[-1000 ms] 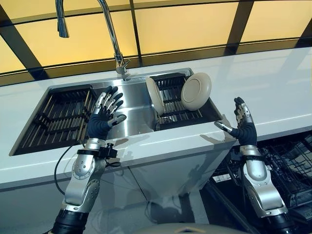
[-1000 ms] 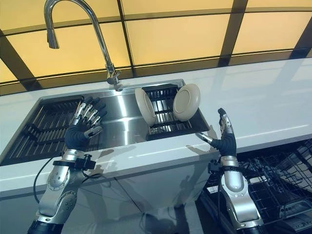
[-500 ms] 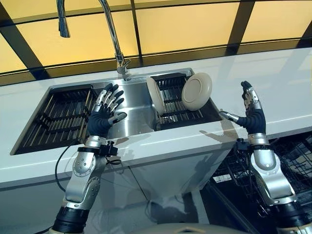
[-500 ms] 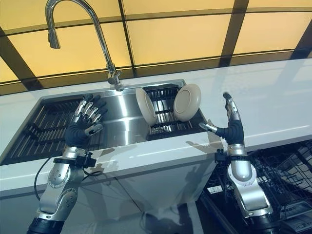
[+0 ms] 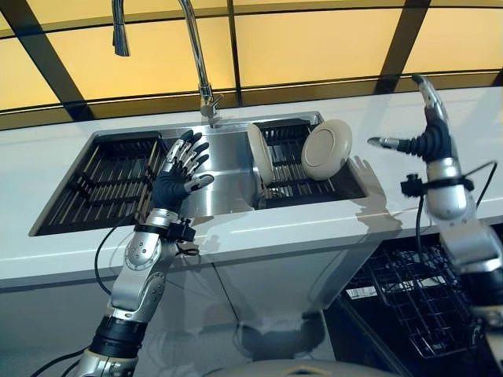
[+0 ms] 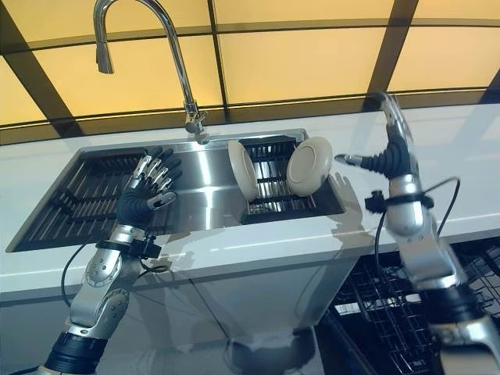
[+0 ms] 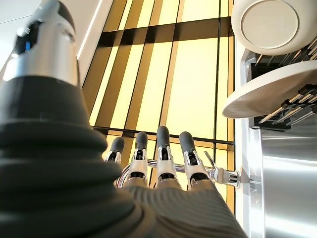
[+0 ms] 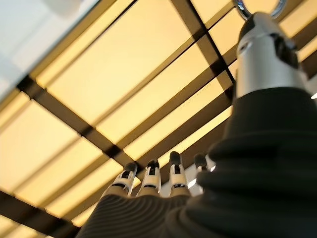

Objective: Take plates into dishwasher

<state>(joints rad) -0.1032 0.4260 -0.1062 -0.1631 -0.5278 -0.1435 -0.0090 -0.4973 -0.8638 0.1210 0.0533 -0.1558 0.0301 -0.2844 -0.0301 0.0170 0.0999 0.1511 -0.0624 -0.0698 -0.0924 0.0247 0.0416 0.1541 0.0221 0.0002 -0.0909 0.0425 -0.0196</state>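
Two cream plates stand on edge in the black rack in the sink's right part: one edge-on (image 5: 260, 153), one showing its underside (image 5: 326, 148). Both also show in the left wrist view (image 7: 270, 22). My left hand (image 5: 176, 177) is open, fingers spread, held over the steel sink basin (image 5: 224, 177) to the left of the plates. My right hand (image 5: 428, 137) is open, raised above the white counter to the right of the plates, thumb toward them. Neither hand holds anything.
A tall steel tap (image 5: 196, 55) rises behind the sink. A second black rack (image 5: 102, 181) fills the sink's left part. The white counter (image 5: 275, 236) runs along the front. The open dishwasher's black wire basket (image 5: 401, 302) sits low at the right.
My right hand has risen and moved further out over the counter. The left hand has hardly moved. The camera has shifted a little.
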